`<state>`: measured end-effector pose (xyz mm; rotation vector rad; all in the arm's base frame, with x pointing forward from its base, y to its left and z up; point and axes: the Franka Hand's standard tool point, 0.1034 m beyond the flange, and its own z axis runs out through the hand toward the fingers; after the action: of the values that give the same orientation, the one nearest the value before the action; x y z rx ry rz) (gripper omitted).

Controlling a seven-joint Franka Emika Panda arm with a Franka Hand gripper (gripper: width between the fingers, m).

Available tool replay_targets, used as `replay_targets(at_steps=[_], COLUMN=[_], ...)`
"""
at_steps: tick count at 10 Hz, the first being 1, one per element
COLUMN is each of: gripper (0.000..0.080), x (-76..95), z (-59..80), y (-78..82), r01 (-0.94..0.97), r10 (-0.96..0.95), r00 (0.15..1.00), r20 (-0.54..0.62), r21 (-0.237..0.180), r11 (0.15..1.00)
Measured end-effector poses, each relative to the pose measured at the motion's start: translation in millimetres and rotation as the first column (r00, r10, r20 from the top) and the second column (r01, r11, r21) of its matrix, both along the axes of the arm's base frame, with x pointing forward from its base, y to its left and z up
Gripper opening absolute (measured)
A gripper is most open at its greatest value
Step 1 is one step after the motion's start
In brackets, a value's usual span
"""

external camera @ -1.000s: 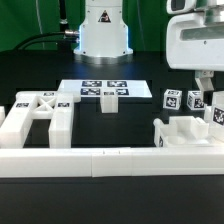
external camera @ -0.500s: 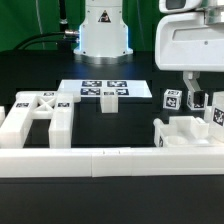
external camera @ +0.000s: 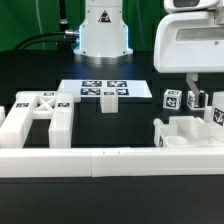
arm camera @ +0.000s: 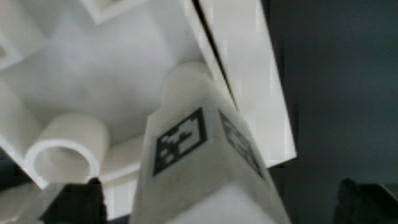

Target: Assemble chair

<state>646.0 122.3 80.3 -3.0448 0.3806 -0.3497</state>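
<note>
One tagged chair leg [arm camera: 192, 140] stands upright, long axis vertical, between the jaws of the wide-open hand [external camera: 197, 92].

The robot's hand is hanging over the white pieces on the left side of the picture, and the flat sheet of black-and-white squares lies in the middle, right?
Not quite: the exterior view shows the hand over the white chair parts on the exterior view's right, not the left. The marker board, that flat sheet of squares, does lie in the middle.
</note>
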Motion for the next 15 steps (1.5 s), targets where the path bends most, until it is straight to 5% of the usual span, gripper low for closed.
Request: replay_targets(at_steps=[3, 7, 10, 15], gripper=[0.0648, 0.0648, 0.0648, 0.0648], x=[0.0, -3.8, -13.9, -4.5], z=[-0.9, -1.6, -1.4, 0.4], y=[-2.0, -3.8, -3.0, 2.7], r01=[-0.203, -0.227, -0.233, -0.121], r10=[0.204, 0.224, 0.225, 0.117], r00=[0.979, 0.973, 0.939, 0.970], r20=[-0.002, -0.056, -0.261, -0.214], r21=[-0.053, -0.046, 0.001, -0.003], r11=[0.978, 0.973, 0.973, 0.993])
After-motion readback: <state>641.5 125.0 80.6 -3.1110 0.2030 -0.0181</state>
